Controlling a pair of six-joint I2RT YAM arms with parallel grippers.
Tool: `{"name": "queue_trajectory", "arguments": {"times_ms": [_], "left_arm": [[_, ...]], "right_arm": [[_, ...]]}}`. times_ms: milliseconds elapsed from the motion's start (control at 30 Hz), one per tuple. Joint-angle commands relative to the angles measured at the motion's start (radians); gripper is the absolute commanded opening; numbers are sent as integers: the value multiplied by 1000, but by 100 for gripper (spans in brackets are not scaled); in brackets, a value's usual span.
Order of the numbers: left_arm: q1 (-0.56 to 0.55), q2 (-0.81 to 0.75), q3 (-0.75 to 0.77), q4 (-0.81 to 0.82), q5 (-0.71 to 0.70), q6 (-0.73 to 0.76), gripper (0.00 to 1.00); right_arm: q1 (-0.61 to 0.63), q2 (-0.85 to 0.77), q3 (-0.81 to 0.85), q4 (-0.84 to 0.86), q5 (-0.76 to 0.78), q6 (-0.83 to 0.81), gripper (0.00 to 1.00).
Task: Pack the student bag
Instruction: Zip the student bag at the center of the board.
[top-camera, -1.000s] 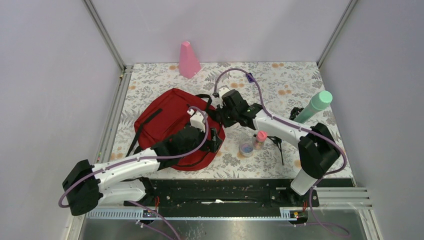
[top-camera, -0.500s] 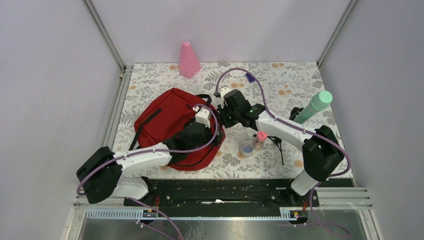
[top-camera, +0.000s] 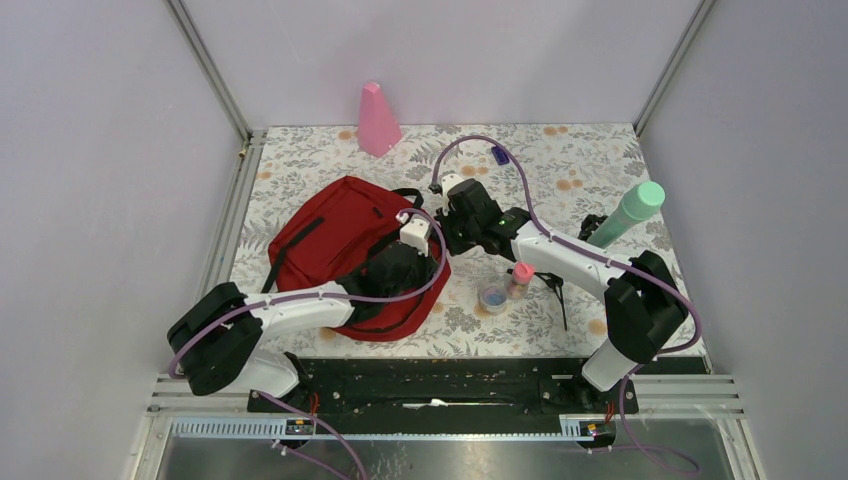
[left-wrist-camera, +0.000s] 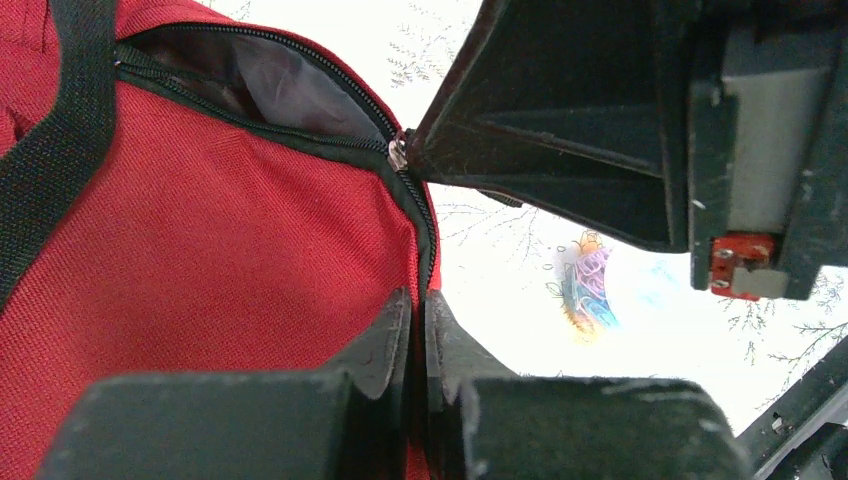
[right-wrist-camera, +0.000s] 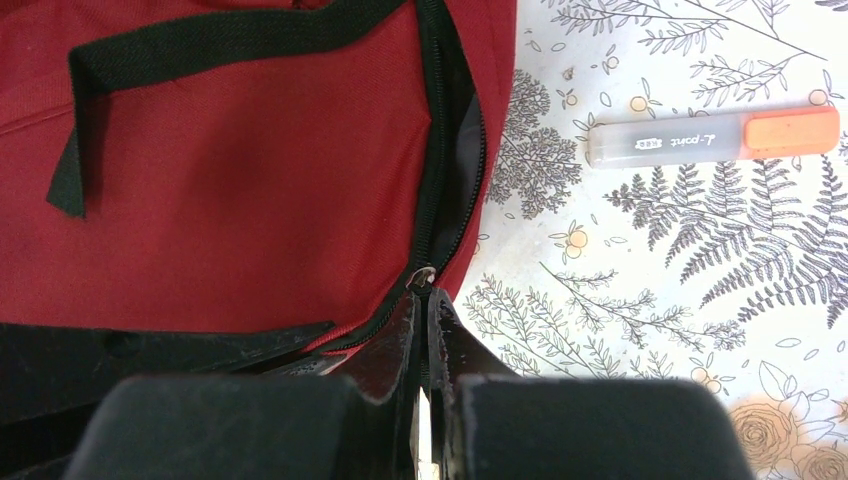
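The student bag (top-camera: 335, 245), dark red with black straps, lies left of centre on the floral table. Its zipper (right-wrist-camera: 445, 150) along the right edge is partly undone, showing grey lining (left-wrist-camera: 270, 85). My left gripper (left-wrist-camera: 418, 298) is shut on the bag's zipper seam at its right edge; in the top view my left gripper (top-camera: 436, 268) is low on that edge. My right gripper (right-wrist-camera: 422, 295) is shut on the metal zipper pull (right-wrist-camera: 424, 274), just beyond the left one. From the left wrist, the zipper pull (left-wrist-camera: 398, 152) is at the right gripper's tip.
An orange-capped highlighter (right-wrist-camera: 715, 137) lies on the table right of the bag. A pink-capped vial (top-camera: 519, 279), a round tub of paper clips (top-camera: 493, 296) and a black thin-legged stand sit centre-right. A green bottle (top-camera: 628, 214) stands far right, a pink cone (top-camera: 378, 120) at the back.
My left arm has reached forward and right to the bag's right edge, and its gripper has gone from open to shut on the zipper seam. The right arm has barely moved.
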Motion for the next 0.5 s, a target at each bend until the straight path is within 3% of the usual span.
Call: {"name": "queue_trajectory", "arguments": {"times_ms": [0,467], "left_arm": [[1,-12,-12,87,28,-1,0],[-1,-135,-155,-1,129,-12,0]], "right_arm": [[-8,11,53,-5,78,25,0],[-22,139,161,-34,161,9,0]]}}
